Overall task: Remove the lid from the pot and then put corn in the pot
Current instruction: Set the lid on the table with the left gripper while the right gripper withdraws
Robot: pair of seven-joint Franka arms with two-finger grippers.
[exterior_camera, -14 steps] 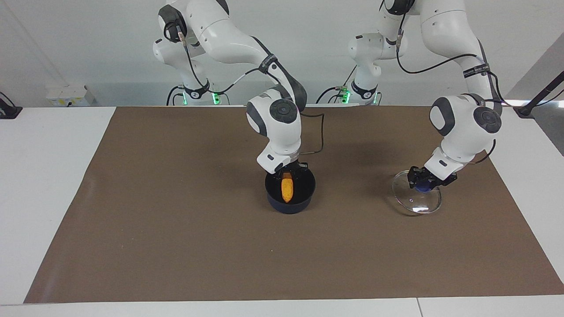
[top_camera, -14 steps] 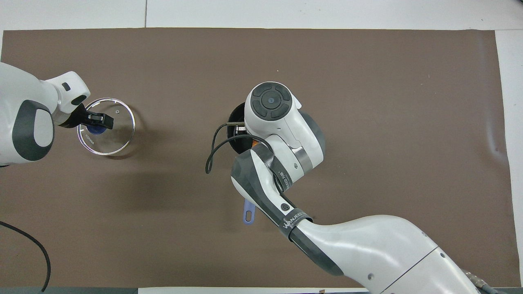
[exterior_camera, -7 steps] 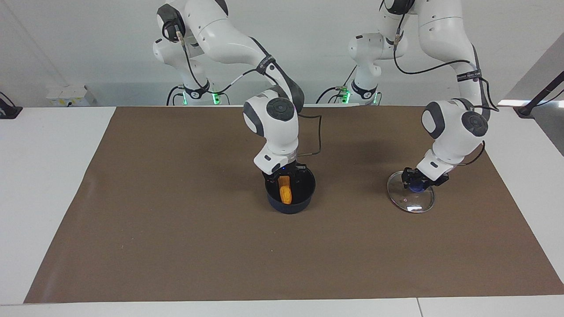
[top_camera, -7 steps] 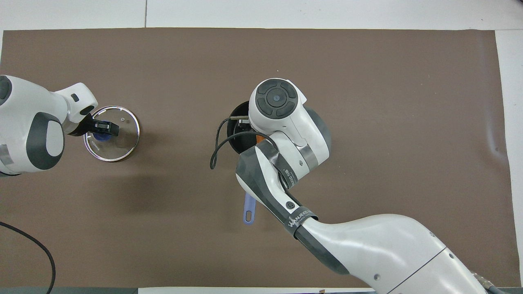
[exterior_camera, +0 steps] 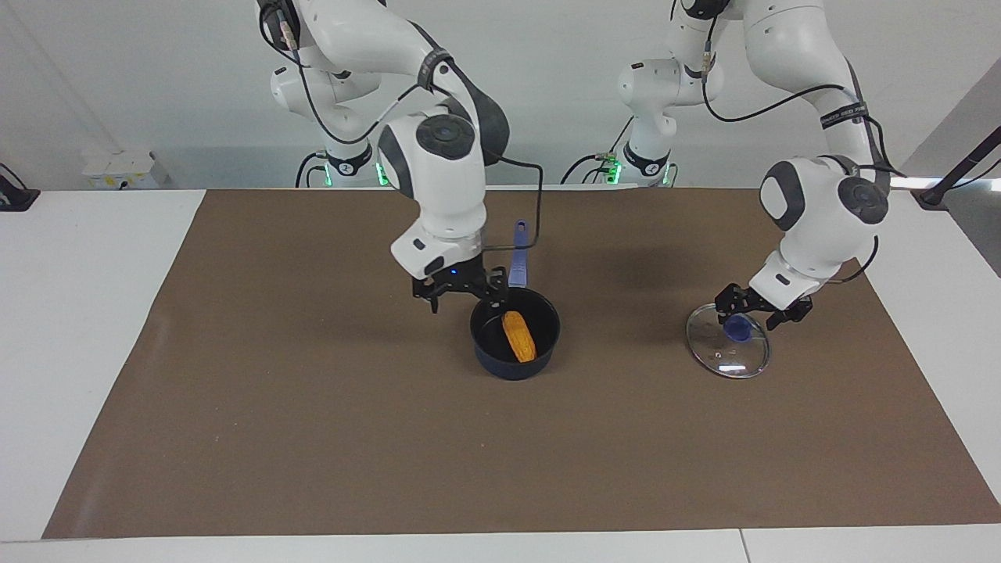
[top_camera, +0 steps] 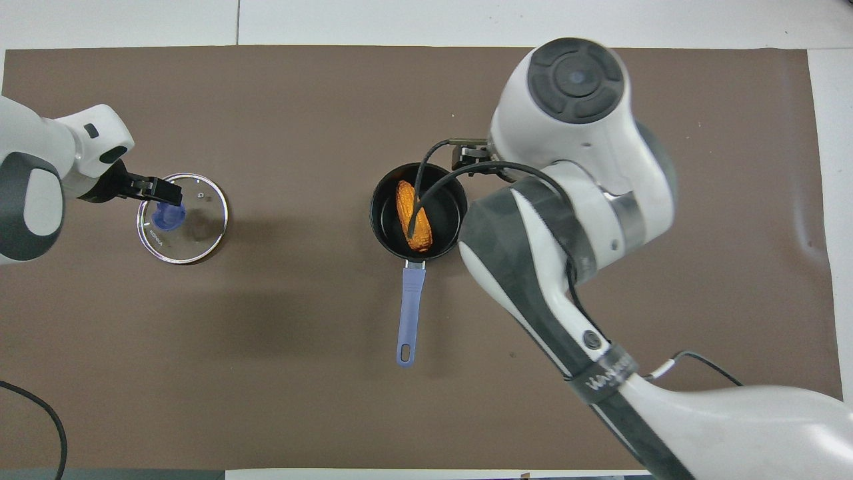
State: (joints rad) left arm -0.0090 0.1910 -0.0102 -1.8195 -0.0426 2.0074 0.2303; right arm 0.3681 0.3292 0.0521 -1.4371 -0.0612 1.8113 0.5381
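Observation:
The pot (exterior_camera: 508, 364) stands mid-mat with its long blue handle (exterior_camera: 518, 250) pointing toward the robots. The corn (exterior_camera: 518, 336) lies inside it and also shows in the overhead view (top_camera: 413, 215). My right gripper (exterior_camera: 467, 295) is open and empty, raised over the pot's rim on the right arm's side. The lid (exterior_camera: 731, 358) lies flat on the mat toward the left arm's end, blue knob (exterior_camera: 739, 328) up. My left gripper (exterior_camera: 752, 309) is open just above the knob, not holding it. In the overhead view a cable crosses the pot (top_camera: 386, 220) and my left gripper partly covers the lid (top_camera: 196, 225).
A brown mat (exterior_camera: 313, 407) covers most of the white table (exterior_camera: 78, 328). The right arm's forearm (top_camera: 566, 267) crosses the overhead view beside the pot. A black cable (top_camera: 40, 413) hangs over the mat's corner nearest the left arm.
My right gripper opened, left the corn lying in the pot, and rose toward the right arm's end. My left gripper opened off the knob and lifted slightly; the lid rests on the mat.

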